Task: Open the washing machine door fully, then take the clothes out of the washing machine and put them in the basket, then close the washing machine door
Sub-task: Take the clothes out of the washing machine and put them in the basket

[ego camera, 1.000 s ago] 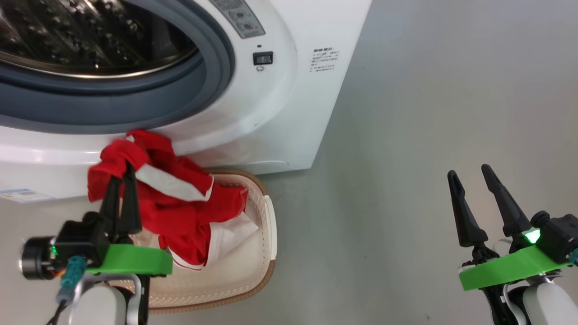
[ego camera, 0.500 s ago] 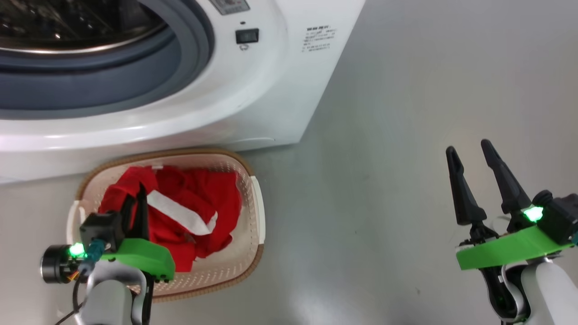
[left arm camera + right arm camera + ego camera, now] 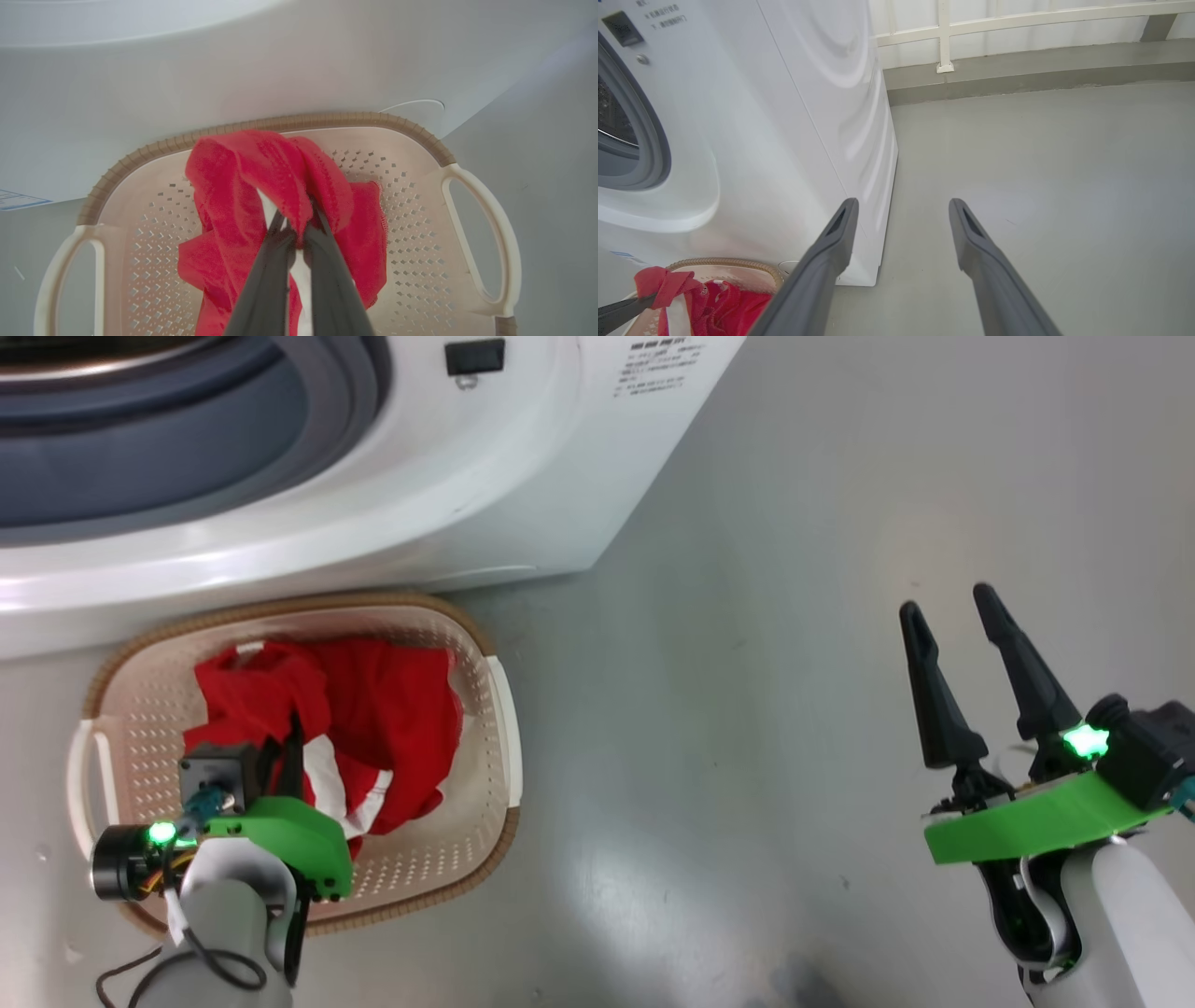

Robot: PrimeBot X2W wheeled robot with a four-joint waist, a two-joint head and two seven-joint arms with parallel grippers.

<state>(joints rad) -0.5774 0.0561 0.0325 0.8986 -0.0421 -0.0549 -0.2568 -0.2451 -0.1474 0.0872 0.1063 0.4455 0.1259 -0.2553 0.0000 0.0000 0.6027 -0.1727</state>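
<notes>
A: Where are the clothes at this moment?

B: Inside the basket, heaped from its middle toward the rim nearest the washing machine. The left gripper is down in there with them, its 2 fingers pressed together on a red fold that drapes over the tips.

A: So what could spoil it?

B: That drape. If the fingers part and the arm rises straight up, I judge the fold may hang on 1 finger and ride up out of the basket, or flop over the far rim. The basket looks light, so a snagged cloth could also tug it off the floor or tilt it.

A: Anything hard nearby?

B: The machine's white front bulges out above the basket's far rim; whether they touch I cannot tell. A lift that drifts forward could knock the wrist against it, or against the grey rubber ring higher up.

A: And free room?

B: Plenty toward the basket's near rim and past its right handle. There is bare floor all the way to the right gripper, which hangs well apart, fingers spread, holding nothing. Backing out toward the near rim looks safest.
</notes>
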